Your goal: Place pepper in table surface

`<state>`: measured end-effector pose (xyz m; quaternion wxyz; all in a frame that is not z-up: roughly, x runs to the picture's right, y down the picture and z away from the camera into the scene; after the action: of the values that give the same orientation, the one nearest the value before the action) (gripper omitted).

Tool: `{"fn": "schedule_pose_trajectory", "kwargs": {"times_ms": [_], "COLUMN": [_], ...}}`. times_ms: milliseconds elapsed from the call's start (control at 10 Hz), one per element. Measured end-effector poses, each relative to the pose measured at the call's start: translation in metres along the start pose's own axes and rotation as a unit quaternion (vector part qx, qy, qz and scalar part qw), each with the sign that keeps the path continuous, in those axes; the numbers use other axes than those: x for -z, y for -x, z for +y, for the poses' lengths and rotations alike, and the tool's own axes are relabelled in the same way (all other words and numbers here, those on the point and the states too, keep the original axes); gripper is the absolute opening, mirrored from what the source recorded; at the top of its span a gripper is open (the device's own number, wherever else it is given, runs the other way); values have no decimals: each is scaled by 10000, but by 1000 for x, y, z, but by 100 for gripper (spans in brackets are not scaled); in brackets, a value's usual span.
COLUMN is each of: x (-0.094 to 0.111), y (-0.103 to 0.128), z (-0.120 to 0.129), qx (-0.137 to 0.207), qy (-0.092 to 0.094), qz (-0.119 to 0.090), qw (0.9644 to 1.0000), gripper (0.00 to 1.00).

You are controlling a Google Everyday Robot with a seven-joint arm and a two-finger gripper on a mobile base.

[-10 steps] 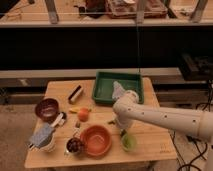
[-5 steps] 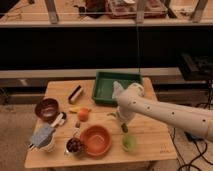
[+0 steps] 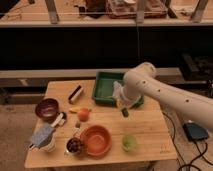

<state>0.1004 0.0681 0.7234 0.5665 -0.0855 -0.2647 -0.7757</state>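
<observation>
Gripper (image 3: 123, 105) on the white arm reaching in from the right, raised at the front right corner of the green tray (image 3: 106, 84); whether it is spread or pressed together cannot be told. Pepper (image 3: 125, 113), a small dark sliver at the tip of the gripper, well above the table surface (image 3: 145, 131). Nearer the front edge: orange bowl (image 3: 96, 140), pale green cup (image 3: 129, 143), and left of the pepper the round orange fruit (image 3: 83, 114)
</observation>
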Motion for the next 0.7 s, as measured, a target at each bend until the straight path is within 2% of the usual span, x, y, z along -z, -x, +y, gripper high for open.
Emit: {"fn": "schedule_pose_trajectory", "kwargs": {"times_ms": [200, 300, 500, 700], "x": [38, 50, 59, 49], "y": [-9, -10, -13, -9], "z": [7, 11, 12, 14], "qx": [-40, -93, -155, -250], "qy": [8, 23, 31, 2], "qz": [87, 84, -33, -177], "qw": [10000, 9999, 9999, 9995], "gripper": [19, 19, 19, 19]}}
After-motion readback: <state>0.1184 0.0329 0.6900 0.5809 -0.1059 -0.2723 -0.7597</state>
